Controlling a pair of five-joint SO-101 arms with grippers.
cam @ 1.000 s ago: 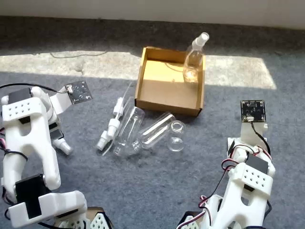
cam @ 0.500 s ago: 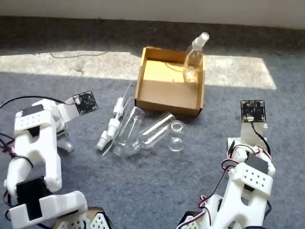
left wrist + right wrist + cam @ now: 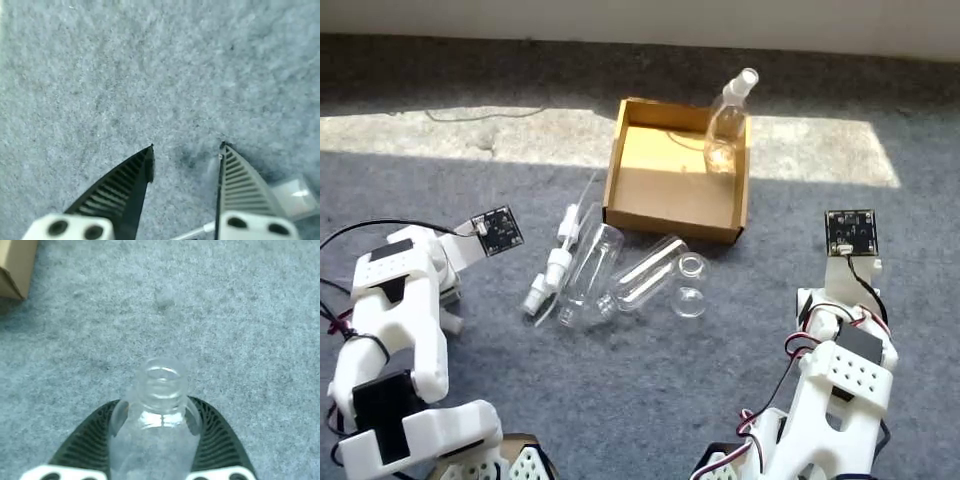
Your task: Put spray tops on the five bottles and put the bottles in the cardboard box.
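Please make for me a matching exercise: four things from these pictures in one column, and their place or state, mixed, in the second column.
Column one
1 left gripper
2 right gripper
3 capped bottle
4 loose spray tops

Column two
A stands in the cardboard box
B shut on an open bottle
C lie beside the lying bottles
D open over the carpet

Pairs: 1-D, 2-B, 3-A, 4-C

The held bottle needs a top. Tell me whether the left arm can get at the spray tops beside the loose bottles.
Probably yes: left gripper open, bare carpet between it and the spray tops.
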